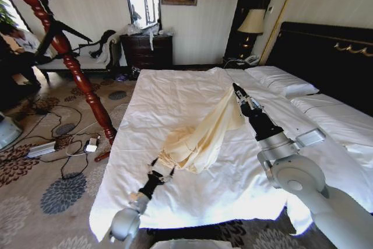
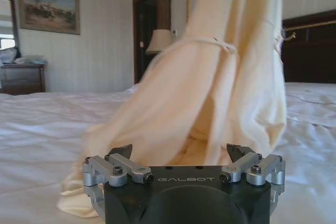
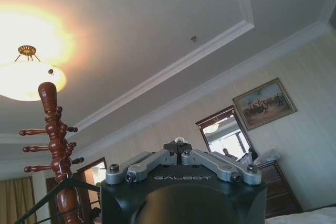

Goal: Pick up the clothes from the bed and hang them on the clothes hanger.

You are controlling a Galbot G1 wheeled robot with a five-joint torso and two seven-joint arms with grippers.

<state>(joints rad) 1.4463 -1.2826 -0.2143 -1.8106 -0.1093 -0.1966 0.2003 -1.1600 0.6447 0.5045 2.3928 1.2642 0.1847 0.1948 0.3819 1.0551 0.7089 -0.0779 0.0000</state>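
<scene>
The cream-yellow clothes (image 1: 201, 135) hang in a long drape above the white bed (image 1: 175, 94). Their top end is pinched in my right gripper (image 1: 236, 88), which is raised over the bed's middle; in the right wrist view its fingers (image 3: 178, 144) meet, pointing at the ceiling. The lower end bunches on the sheet just in front of my left gripper (image 1: 163, 166). In the left wrist view that gripper (image 2: 181, 151) is open, the clothes (image 2: 210, 87) hanging close before it. The black clothes hanger (image 1: 65, 29) hangs on the wooden coat stand, and the hanger (image 3: 50, 195) is also in the right wrist view.
The red-brown coat stand (image 1: 76, 65) rises left of the bed over patterned carpet strewn with cables and a power strip (image 1: 42, 148). Pillows (image 1: 282, 83) and the black headboard (image 1: 326, 51) lie to the right. A dark dresser (image 1: 145, 51) stands at the far wall.
</scene>
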